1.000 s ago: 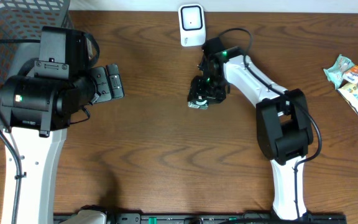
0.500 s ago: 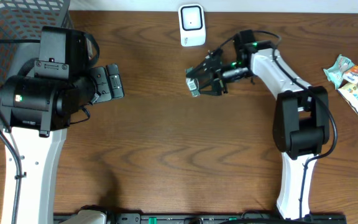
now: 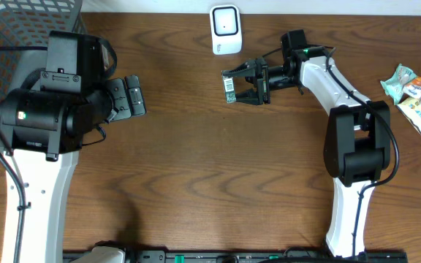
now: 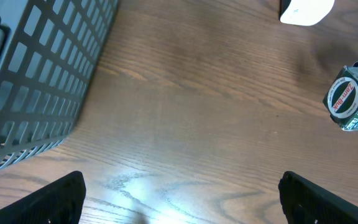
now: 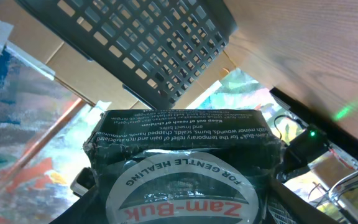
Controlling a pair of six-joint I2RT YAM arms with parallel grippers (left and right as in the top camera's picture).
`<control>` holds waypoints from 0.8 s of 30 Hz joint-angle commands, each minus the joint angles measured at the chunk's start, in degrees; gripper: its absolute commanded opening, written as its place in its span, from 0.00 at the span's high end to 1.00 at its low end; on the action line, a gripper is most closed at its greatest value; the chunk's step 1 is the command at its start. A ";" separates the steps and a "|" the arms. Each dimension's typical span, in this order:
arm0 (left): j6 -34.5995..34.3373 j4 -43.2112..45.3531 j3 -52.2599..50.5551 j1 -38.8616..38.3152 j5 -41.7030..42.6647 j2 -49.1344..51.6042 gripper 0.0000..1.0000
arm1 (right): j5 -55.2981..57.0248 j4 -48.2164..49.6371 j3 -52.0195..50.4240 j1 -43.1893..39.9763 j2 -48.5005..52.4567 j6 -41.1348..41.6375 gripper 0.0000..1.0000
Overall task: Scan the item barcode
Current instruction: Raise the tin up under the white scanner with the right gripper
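The item is a small dark green Zam-Buk box (image 3: 230, 86) with a white barcode label facing up. My right gripper (image 3: 245, 82) is shut on it, holding it in the air on its side, just below and right of the white barcode scanner (image 3: 225, 29). The right wrist view is filled by the box (image 5: 185, 165), with its round label toward the camera. From the left wrist the same box (image 4: 350, 99) shows at the right edge and the scanner (image 4: 306, 10) at the top. My left gripper (image 3: 131, 96) stays open far to the left, nothing between its fingers.
A grey plastic basket (image 3: 9, 33) stands at the back left corner, its side seen as a basket wall (image 4: 36, 81) from the left wrist. Several snack packets (image 3: 419, 91) lie at the right edge of the wooden table (image 3: 196, 175).
My right arm has lifted the box and swung it from pointing down to lying sideways, moving it up toward the scanner with the barcode turned upward. The left arm has not moved.
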 commanded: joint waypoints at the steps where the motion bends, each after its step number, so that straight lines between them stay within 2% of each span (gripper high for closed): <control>1: -0.13 -0.20 -0.33 0.20 0.37 -0.13 0.02 | -2.27 0.15 0.55 -0.07 -1.49 2.43 0.46; 15: -0.13 -0.20 -0.33 0.20 0.37 -0.13 0.02 | 1.38 1.42 0.55 0.22 -1.49 2.40 0.45; 21: -0.13 -0.20 -0.33 0.20 0.37 -0.13 0.02 | 12.33 9.99 0.57 0.98 -1.49 2.62 0.46; 24: -0.13 -0.20 -0.33 0.20 0.37 -0.13 0.02 | 20.17 17.16 0.55 1.97 -1.49 1.03 0.53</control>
